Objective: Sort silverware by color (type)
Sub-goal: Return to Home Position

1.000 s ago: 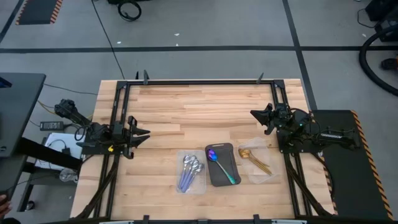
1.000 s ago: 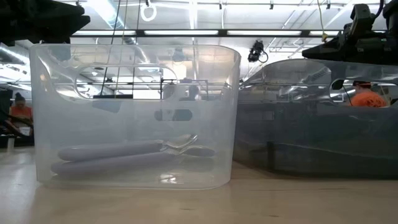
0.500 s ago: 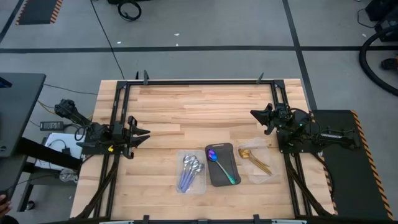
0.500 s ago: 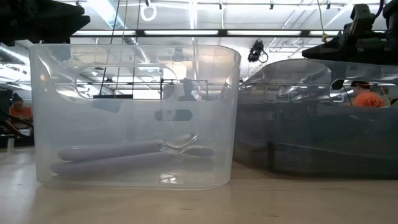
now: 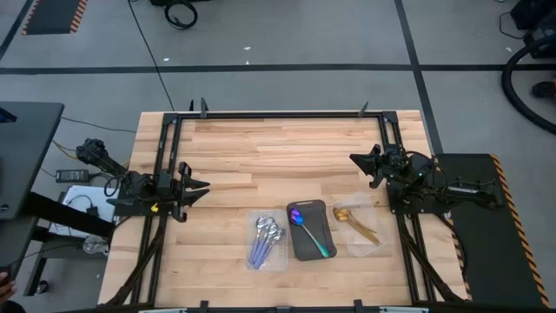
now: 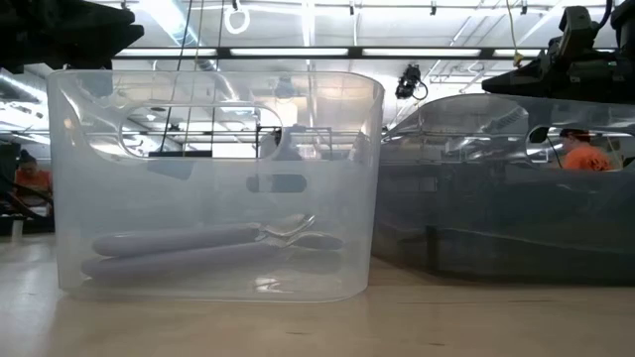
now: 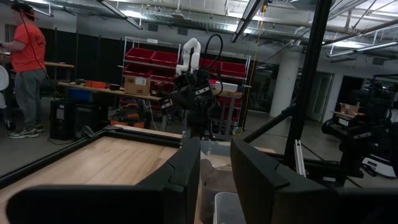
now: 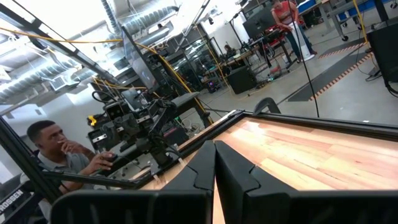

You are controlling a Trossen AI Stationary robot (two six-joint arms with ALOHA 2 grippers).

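At table's sides, seeing L gripper (image 5: 201,185) slightly apart, R gripper (image 5: 356,161) pinched closed w/ nothing; spoons (image 5: 268,230) in trays (image 5: 300,249).

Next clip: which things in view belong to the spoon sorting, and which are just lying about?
Job: purple-handled spoons in the left clear bin; blue spoon in the black bin; gold spoons in the right clear bin.
Lying about: grey box off to the side; red shelf bins; person in orange.
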